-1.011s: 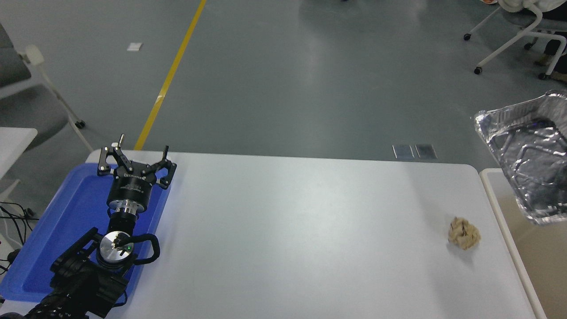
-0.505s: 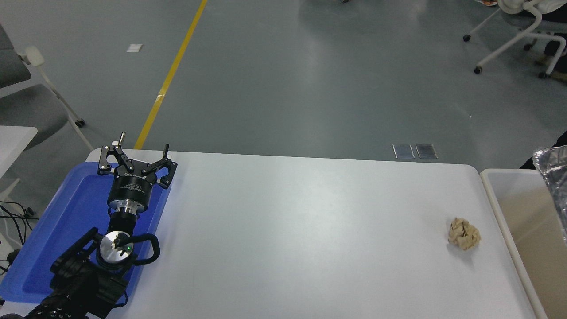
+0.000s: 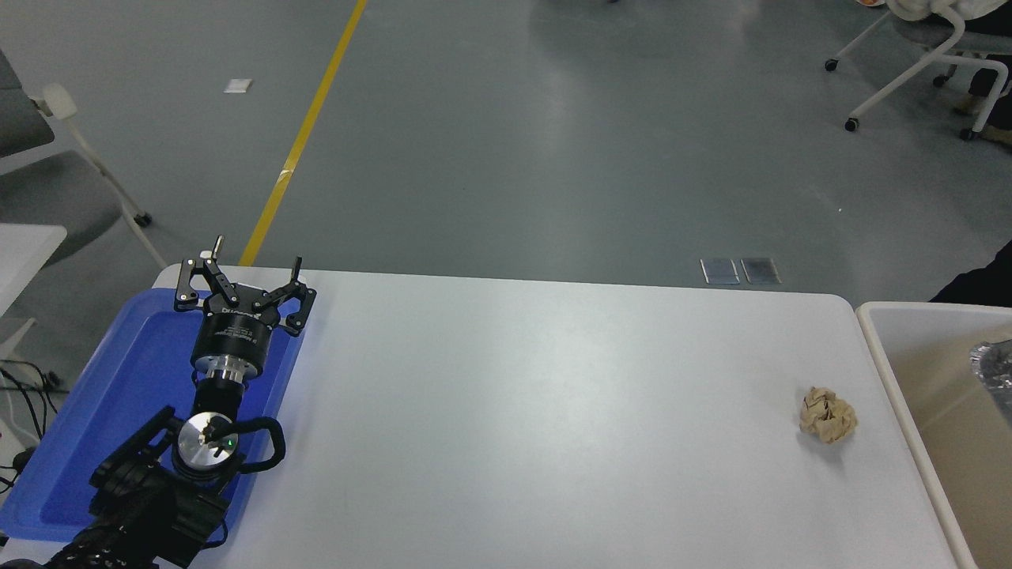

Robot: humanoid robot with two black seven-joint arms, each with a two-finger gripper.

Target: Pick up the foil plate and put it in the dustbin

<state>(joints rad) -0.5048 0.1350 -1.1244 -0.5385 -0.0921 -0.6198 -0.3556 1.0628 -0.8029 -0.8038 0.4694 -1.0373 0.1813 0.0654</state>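
Only a small corner of the shiny foil plate (image 3: pixel 994 366) shows at the right edge, low inside the dustbin (image 3: pixel 876 340), the off-white-rimmed bin that stands against the table's right end. A dark shape (image 3: pixel 979 284) at the right edge above the bin looks like part of a person behind it. My right gripper is out of view. My left gripper (image 3: pixel 251 267) is open and empty, parked over the blue tray at the lower left.
A crumpled tan paper ball (image 3: pixel 828 415) lies on the white table (image 3: pixel 538 411) near its right end. A flat blue tray (image 3: pixel 111 387) sits at the table's left edge under my left arm. Wheeled chairs stand on the floor beyond.
The foil plate has moved right and down, from held high above the bin to low inside it, nearly out of frame. The left arm has not moved.
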